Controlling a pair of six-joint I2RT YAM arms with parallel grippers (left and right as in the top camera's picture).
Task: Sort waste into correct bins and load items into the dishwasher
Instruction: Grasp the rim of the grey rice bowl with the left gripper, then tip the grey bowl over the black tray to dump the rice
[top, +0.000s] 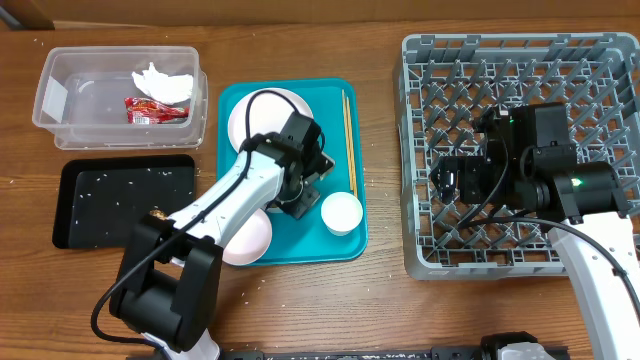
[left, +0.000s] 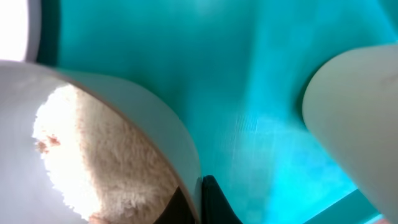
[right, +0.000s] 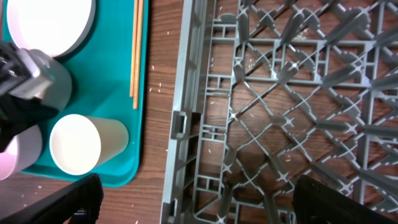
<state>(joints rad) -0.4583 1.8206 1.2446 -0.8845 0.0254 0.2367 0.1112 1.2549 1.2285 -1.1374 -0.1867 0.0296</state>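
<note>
Overhead, left gripper (top: 298, 192) shut on the rim of a bowl (left: 93, 149) of rice mid teal tray (top: 232, 100); right gripper (right: 196, 199) spread wide above the dish rack (top: 415, 60) left wall.

Clear tub (top: 85, 60): rectangular with rounded corners, at the table's far left. It holds a crumpled white tissue (top: 163, 83) and, just in front of it, a red wrapper (top: 155, 110). Black tray (top: 90, 225): shallow, directly in front of the tub, with a bare floor. White plate (top: 262, 115): round, flat on the far left part of the teal serving tray (top: 310, 250). Chopsticks (top: 348, 140): two, parallel, along that tray's right side. White cup (top: 341, 212): near the tray's right front, mouth up. Pink bowl (top: 255, 240): overlaps the tray's front-left edge, partly hidden. Dish rack (top: 412, 160): grey, square lattice of pegs, on the right.
</note>
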